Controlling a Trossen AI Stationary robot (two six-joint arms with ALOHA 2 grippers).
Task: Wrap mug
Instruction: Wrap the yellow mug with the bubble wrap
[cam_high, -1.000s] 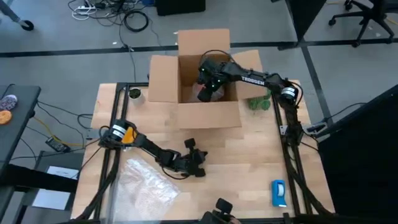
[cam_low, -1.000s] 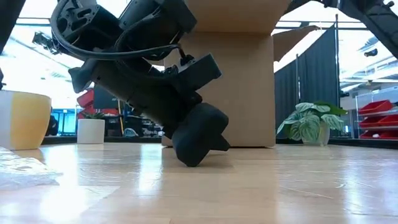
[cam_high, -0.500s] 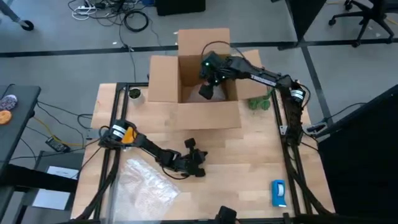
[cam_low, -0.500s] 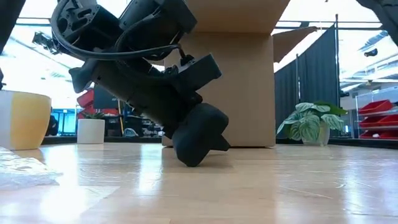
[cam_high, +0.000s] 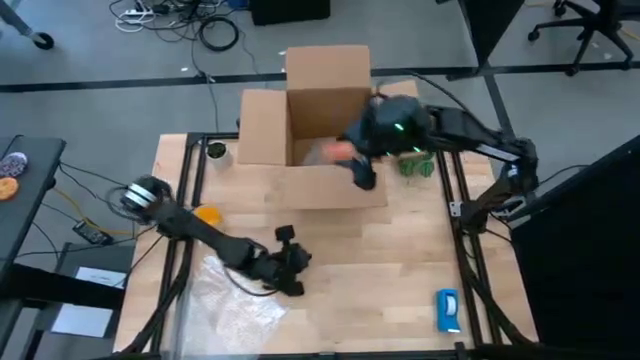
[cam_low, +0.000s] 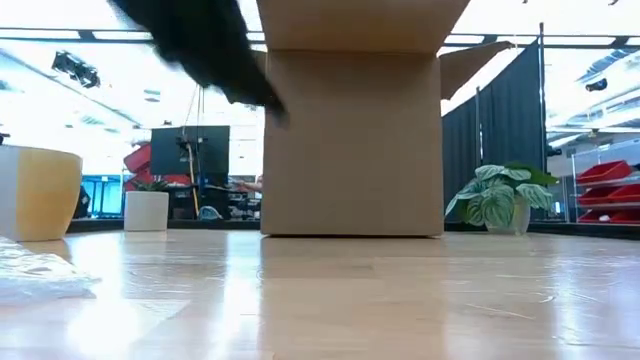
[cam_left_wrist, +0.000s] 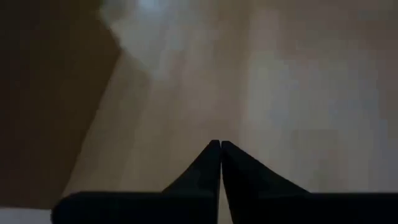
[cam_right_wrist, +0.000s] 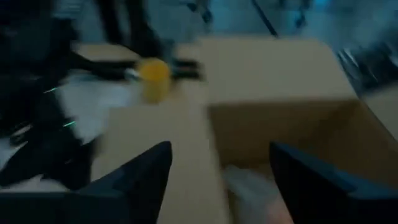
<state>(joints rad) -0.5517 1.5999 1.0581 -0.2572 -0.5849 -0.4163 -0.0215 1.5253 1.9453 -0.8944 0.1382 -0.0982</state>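
Left pincer (cam_high: 290, 270) sits low over the desk (cam_high: 400, 260) at lower centre, fingers pressed together, empty. Right pincer (cam_high: 362, 172) hangs at the cardboard box's (cam_high: 320, 110) front rim, fingers spread wide, empty. I see the orange mug (cam_high: 207, 214) on the desk, centre left, beside the left arm.

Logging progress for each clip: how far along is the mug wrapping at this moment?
Done: nothing visible. The mug sits bare on the table, apart from the wrap lying at the front left.
In hand: nothing. The left claw is shut and empty beside the wrap; the right claw is open over the box front wall.
Left: getting mug onto wrap and wrapping it, likely the whole job.
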